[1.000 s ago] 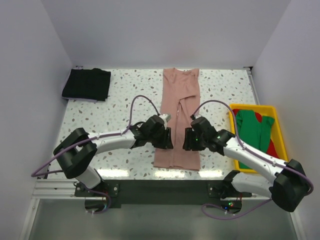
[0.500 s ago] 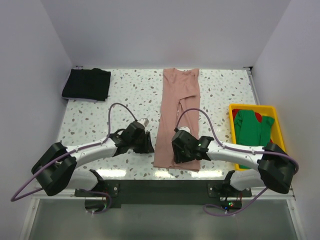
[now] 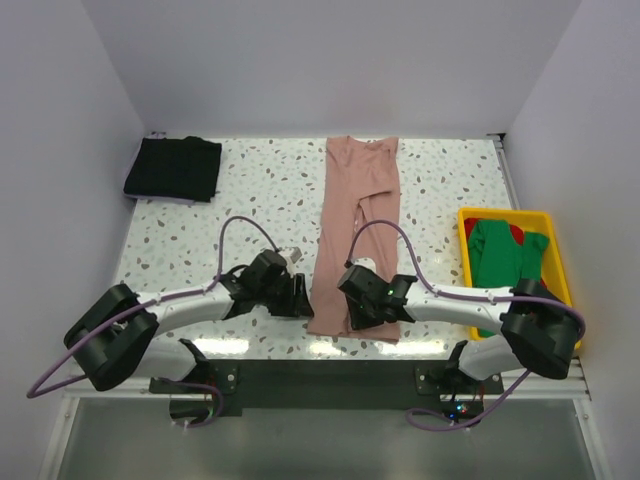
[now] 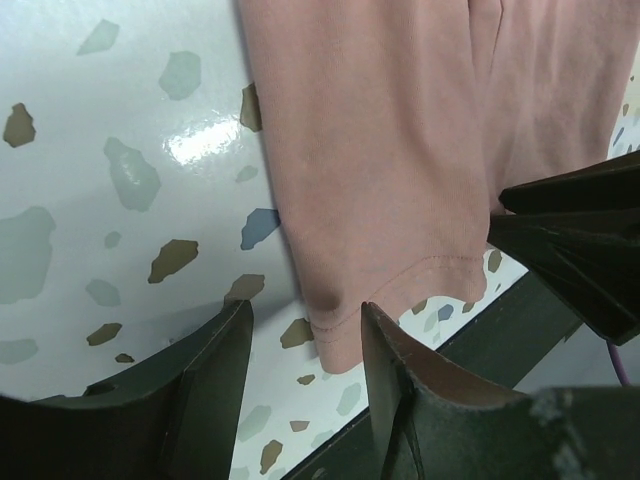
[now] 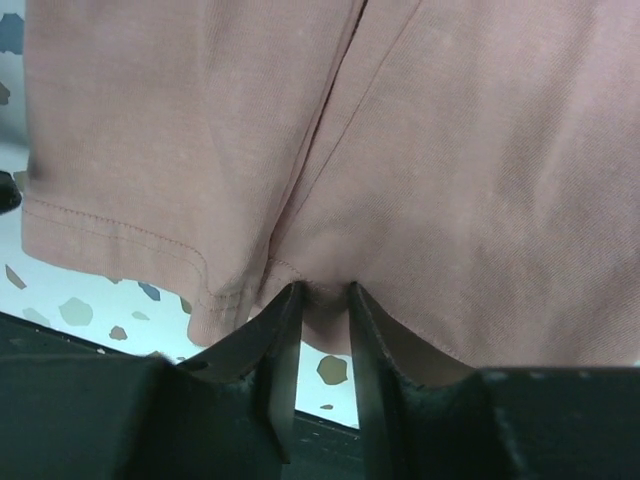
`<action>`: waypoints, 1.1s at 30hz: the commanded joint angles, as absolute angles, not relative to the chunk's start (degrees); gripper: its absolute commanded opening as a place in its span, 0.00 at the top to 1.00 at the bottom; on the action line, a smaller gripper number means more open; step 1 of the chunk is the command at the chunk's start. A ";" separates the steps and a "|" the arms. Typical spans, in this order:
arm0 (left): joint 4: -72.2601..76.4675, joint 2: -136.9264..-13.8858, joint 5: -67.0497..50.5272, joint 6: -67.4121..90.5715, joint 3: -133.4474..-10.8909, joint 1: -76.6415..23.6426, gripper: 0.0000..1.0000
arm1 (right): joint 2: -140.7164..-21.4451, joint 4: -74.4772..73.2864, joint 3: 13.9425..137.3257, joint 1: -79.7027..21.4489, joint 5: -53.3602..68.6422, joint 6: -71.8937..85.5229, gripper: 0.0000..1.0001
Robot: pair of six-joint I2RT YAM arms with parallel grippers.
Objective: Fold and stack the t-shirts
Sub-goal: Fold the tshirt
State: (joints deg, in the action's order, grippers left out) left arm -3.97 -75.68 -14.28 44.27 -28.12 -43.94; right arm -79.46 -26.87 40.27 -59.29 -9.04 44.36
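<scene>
Left of the yellow bin, the pink t-shirt is being pinched at its near hem by the right gripper. The left gripper, farther from the bin, is being held open astride the corner. A two-cornered grip is being set up.

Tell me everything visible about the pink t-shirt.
The pink t-shirt is soft dusty-pink knit, folded lengthwise into a long narrow strip, lying flat on the table, neck at the far end, stitched hem at the near edge. The right pincer pinches a pucker of the hem; the left pincer stands open astride the hem's left corner.
</scene>
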 commanded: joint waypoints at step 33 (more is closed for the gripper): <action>-5.62 -72.96 -13.98 46.23 -26.37 -46.05 1.00 | -79.80 -23.38 41.93 -61.26 -3.87 45.44 0.86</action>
State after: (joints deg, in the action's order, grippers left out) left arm -3.14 -76.73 -15.49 45.04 -26.96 -45.58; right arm -79.59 -26.06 42.52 -60.77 -5.17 44.58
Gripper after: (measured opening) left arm 0.018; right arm 0.133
